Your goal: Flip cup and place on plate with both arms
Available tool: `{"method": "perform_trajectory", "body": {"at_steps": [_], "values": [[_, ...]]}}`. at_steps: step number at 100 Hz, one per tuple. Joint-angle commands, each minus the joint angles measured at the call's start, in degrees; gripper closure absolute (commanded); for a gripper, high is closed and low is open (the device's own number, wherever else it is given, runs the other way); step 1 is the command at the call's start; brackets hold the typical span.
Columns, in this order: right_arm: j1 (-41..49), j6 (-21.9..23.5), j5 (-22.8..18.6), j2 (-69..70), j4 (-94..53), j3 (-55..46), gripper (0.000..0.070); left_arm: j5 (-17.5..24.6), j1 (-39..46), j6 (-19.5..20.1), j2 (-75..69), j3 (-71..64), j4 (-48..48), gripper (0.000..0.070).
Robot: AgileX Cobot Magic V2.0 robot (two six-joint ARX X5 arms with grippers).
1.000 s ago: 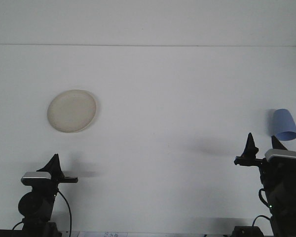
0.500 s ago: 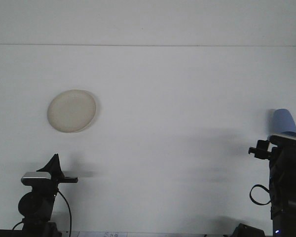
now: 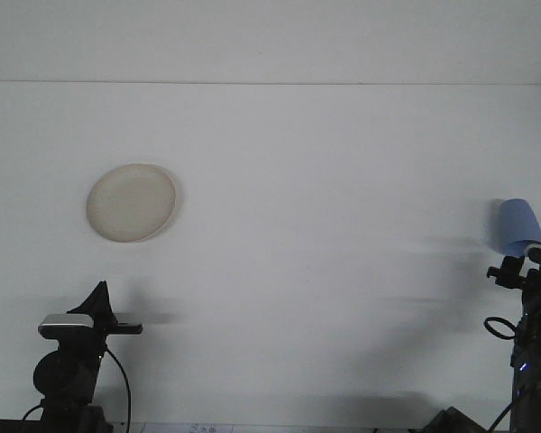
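Reaching for the cup (image 3: 520, 226) is the step you are in, as far as I can judge: your right gripper (image 3: 528, 263) sits at the far right edge of the table (image 3: 325, 180), its dark body crowding the cup's lower rim. Whether it touches the cup I cannot tell, and its fingers are hidden behind the wrist, so I cannot tell how wide they stand or whether they grip anything. The cup lies on its side, its mouth toward the front edge of the table, which is why it needs flipping before it goes anywhere. The plate (image 3: 131, 202) lies well apart from it, on the left half of the table, bare and within your left arm's side. That split probably explains the two-arm task: one arm picks on the right, the other delivers on the left. Your left gripper (image 3: 101, 299) rests low near the front edge, short of the plate and holding nothing; from this angle I cannot tell how far its fingers are parted
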Motion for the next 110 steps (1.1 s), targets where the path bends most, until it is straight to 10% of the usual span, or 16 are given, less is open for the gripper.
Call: {"method": "perform_trajectory", "body": {"at_steps": [1, 92, 110], "values": [[-0.79, -2.16, -0.20, 3.69, 2.58, 0.55, 0.0222, -0.28, 0.00, 0.07, -0.13, -1.11, 0.61, 0.0685], [-3.72, -5.20, -4.46, 32.61, 24.81, 12.50, 0.0226, -0.26, 0.00, 0.09, -0.13, -1.11, 0.61, 0.0685], [-3.69, -5.20, -6.78, 35.71, 26.99, 15.45, 0.0434, -0.28, 0.00, 0.07, -0.13, -1.11, 0.61, 0.0685]]}}
